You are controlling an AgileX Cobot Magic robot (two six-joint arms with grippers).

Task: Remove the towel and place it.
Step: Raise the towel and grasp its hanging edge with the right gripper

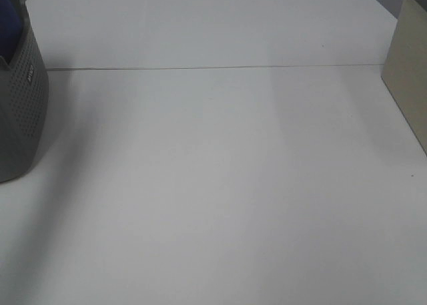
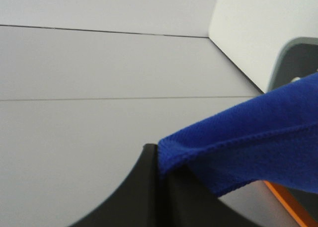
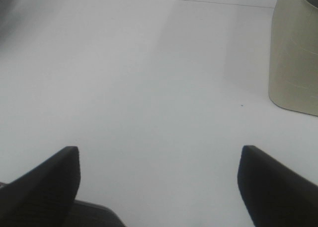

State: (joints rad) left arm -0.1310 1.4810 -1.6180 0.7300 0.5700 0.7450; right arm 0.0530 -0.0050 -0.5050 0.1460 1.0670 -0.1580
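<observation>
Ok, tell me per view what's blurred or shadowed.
Exterior high: flat light, grey basket throws a soft shadow on the table. Left wrist: towel weave visible, left gripper a black silhouette. Right wrist: right gripper blurred, beige container slightly soft.

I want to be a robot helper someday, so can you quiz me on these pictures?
1. True or false: the right arm's black fingers stand wide apart, holding nothing.
2. What do the left arm's black fingers pinch? A) royal-blue plush towel B) yellow sponge C) nothing
3. Fill in: in the high view, the grey perforated plastic basket stands at the white table's ___ edge.
Key: 1 true; 2 A; 3 left.
</observation>
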